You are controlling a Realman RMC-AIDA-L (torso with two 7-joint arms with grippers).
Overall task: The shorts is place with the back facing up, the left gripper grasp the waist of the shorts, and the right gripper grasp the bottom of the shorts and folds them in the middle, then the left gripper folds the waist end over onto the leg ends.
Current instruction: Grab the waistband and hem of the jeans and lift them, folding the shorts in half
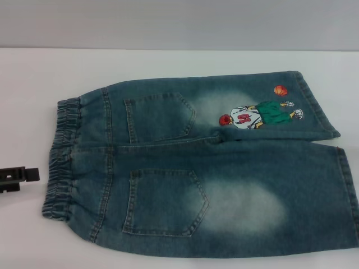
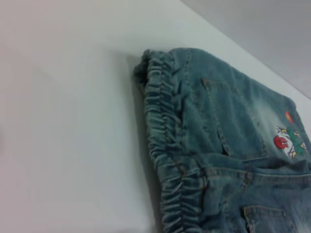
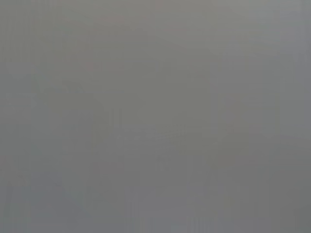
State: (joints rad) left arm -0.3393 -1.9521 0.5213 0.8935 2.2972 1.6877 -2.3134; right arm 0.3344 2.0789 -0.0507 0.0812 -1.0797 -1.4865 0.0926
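The blue-green denim shorts (image 1: pixel 196 168) lie flat on the white table (image 1: pixel 33 78), both back pockets facing up. Their gathered elastic waist (image 1: pixel 61 162) points left. The bottom of the shorts is on the right: the far leg hem (image 1: pixel 317 103) sits beside the embroidered basketball player (image 1: pixel 258 115), and the near leg hem (image 1: pixel 349 190) reaches the picture's edge. My left gripper (image 1: pixel 31 175) pokes in at the left edge, a short gap away from the waist and not touching it. The left wrist view shows the waist (image 2: pixel 165 141) and shorts (image 2: pixel 228 121) close up. The right gripper is out of view.
White tabletop surrounds the shorts on the left and far sides. A grey wall (image 1: pixel 179 22) rises behind the table's far edge. The right wrist view shows only plain grey.
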